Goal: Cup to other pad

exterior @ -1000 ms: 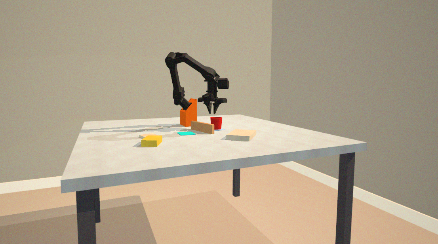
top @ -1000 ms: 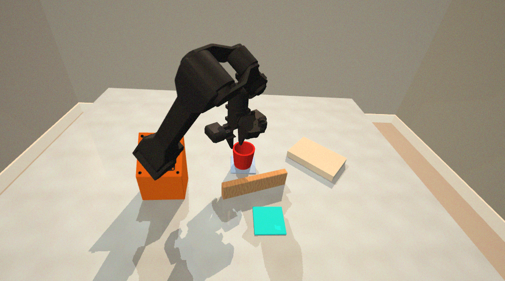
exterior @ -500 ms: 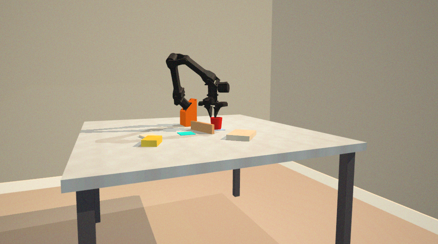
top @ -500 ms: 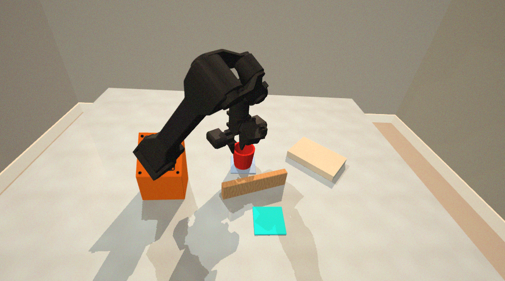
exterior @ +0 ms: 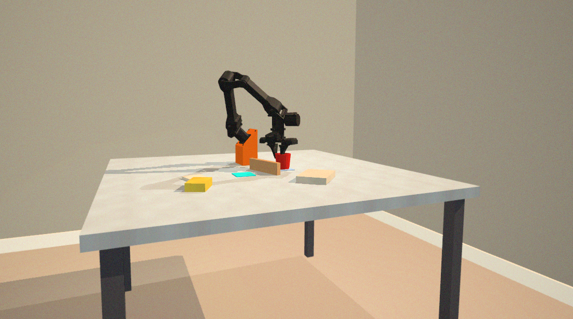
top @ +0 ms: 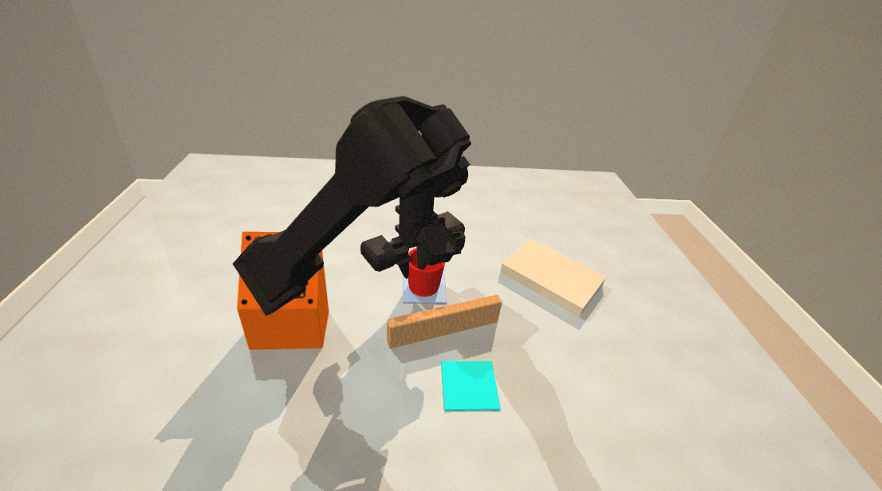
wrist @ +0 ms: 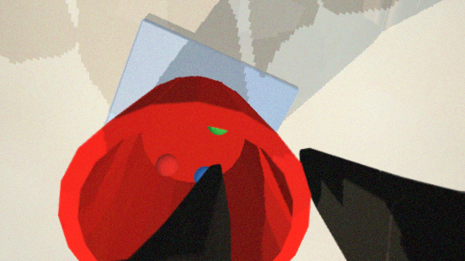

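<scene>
The red cup point(top: 425, 282) point(exterior: 284, 162) point(wrist: 69, 197) stands upright on the pale blue pad point(top: 409, 298) point(wrist: 136, 62). Inside it lie a green marble point(wrist: 217, 130), a red marble point(wrist: 167, 165) and a blue marble point(wrist: 200, 175), partly hidden by a finger. My gripper point(top: 415, 269) point(exterior: 278, 155) point(wrist: 261, 167) points down, partly open, with the cup's left wall between its fingers: one finger reaches inside the rim, the other is just outside. It is not closed on the wall. The turquoise pad point(top: 470, 388) point(exterior: 243, 174) bears nothing.
A wooden bar point(top: 445, 321) point(exterior: 264, 166) stands on edge between the two pads. A tan block point(top: 553, 269) point(exterior: 316, 175) lies to the right of the cup. A yellow block point(exterior: 198, 183) lies nearer the exterior camera. The arm's orange base point(top: 285, 329) point(exterior: 247, 154) stands left of the cup.
</scene>
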### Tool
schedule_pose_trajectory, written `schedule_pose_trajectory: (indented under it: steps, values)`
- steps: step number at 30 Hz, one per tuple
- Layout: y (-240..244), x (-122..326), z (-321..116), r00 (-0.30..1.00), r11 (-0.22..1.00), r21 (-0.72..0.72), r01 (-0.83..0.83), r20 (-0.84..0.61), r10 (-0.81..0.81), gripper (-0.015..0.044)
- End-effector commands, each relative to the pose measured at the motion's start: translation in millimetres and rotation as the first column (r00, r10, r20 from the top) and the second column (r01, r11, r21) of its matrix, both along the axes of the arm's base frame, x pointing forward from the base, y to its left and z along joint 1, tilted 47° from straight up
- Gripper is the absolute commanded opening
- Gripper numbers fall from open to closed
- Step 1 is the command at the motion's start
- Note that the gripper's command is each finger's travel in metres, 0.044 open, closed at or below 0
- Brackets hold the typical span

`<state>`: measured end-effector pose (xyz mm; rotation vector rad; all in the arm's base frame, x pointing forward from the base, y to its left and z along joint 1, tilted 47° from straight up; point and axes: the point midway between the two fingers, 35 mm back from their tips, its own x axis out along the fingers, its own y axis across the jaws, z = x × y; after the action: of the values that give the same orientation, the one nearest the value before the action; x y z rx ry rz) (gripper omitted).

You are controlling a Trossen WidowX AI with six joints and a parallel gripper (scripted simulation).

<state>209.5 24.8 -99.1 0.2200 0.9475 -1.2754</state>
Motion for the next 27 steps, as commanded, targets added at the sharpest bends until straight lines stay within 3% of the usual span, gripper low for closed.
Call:
schedule_pose_trajectory:
  steps: [1, 12, 15, 27]
  values:
    - [-7.1, -4.8, -4.8, 1.000, 1.000, -0.013, -0.008, -0.017, 0.008, 0.0148]
    - [-10.0, -5.3, -7.2, 1.000, 1.000, -0.014, -0.008, -0.017, 0.007, 0.0148]
    - [-8.0, -3.1, -6.5, 1.000, 1.000, -0.006, 0.000, -0.007, 0.000, 0.0069]
    - [-8.0, -3.1, -6.5, 1.000, 1.000, -0.006, 0.000, -0.007, 0.000, 0.0000]
